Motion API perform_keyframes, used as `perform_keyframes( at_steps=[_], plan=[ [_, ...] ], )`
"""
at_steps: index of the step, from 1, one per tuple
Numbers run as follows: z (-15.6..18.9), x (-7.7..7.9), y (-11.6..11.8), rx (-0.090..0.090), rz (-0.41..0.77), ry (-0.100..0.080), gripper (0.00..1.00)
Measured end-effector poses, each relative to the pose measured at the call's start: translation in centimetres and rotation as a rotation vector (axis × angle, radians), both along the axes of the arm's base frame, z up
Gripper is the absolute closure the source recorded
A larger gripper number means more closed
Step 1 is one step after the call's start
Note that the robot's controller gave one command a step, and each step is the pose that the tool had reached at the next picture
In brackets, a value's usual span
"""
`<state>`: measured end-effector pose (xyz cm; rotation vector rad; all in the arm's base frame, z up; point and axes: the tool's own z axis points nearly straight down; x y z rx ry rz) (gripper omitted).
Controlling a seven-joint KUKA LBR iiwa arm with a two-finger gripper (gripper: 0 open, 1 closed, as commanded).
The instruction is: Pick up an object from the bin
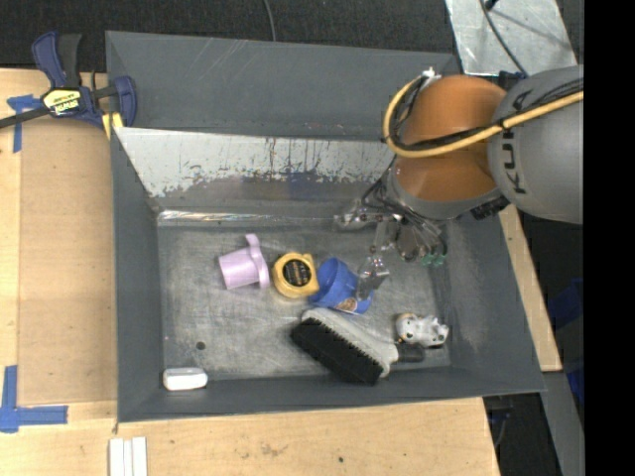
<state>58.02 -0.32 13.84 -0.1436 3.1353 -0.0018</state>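
My gripper (pixel 389 266) hangs below the orange wrist cover at the right of the bin's middle, open, with nothing between its fingers. Its left fingertip (pixel 371 280) comes down at the right edge of a blue plastic piece (pixel 335 284). Touching that piece on the left lies a yellow round tape measure (pixel 294 275). Just in front of the gripper a black brush with a white edge (pixel 342 350) lies slantwise. A small white and grey toy (pixel 421 331) sits to the brush's right.
A lilac cup-shaped piece (pixel 243 265) lies left of the tape measure. A white flat block (pixel 185 379) rests in the front left corner. The arm and its cover hang over the bin's back right part.
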Motion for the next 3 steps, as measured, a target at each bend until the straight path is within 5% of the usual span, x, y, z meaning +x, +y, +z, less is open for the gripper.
perform_keyframes(
  at_steps=[1, 2, 3],
  plan=[
    [-5.6, 1.8, 3.6, 0.002, 0.011, -0.005, 1.00],
    [-5.6, 1.8, 3.6, 0.002, 0.011, -0.005, 1.00],
    [10.3, 2.2, 2.0, 0.001, -0.021, -0.007, 1.00]
  ],
)
